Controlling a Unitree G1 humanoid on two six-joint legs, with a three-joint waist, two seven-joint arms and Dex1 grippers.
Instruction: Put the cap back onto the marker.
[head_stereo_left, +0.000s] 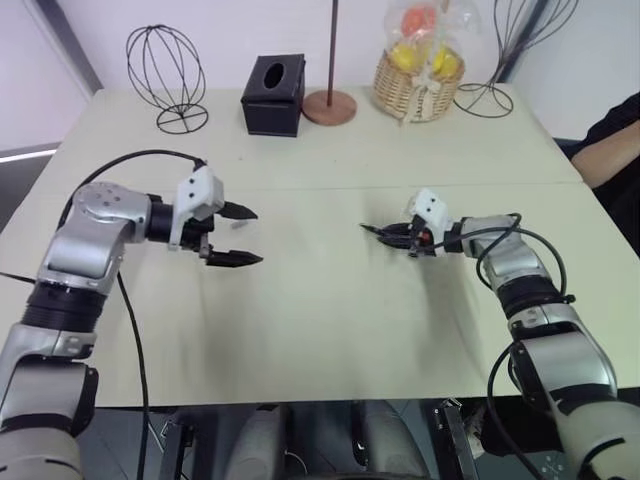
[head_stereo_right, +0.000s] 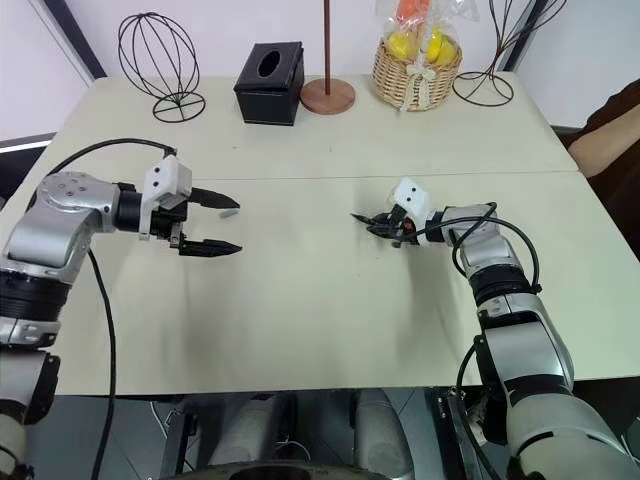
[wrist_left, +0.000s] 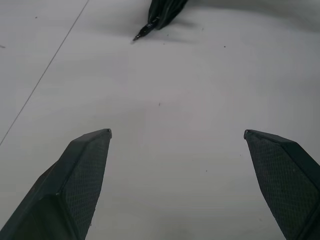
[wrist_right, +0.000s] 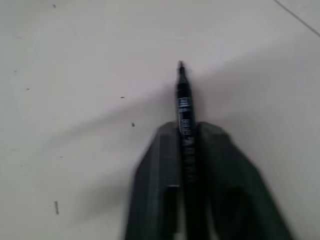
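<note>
My right gripper (head_stereo_left: 396, 236) is shut on the marker (head_stereo_left: 378, 231), a thin black stick. Its pointed tip juts out past the fingers toward my left gripper, low over the cream table (head_stereo_left: 320, 330). The right wrist view shows the marker (wrist_right: 184, 102) pinched between the two fingers. My left gripper (head_stereo_left: 240, 236) hovers open at the table's left, its jaws wide apart with nothing between them. Its wrist view looks across bare table to the marker tip (wrist_left: 142, 34). The cap, a small grey piece, lies on the table by my left gripper's fingers.
Along the table's far edge stand a wire globe (head_stereo_left: 167, 75), a black tissue box (head_stereo_left: 273, 95), a round wooden stand base (head_stereo_left: 329, 105), a fruit basket (head_stereo_left: 425, 75) and another wire form (head_stereo_left: 495, 70). A person's dark sleeve (head_stereo_left: 615, 135) shows at the right edge.
</note>
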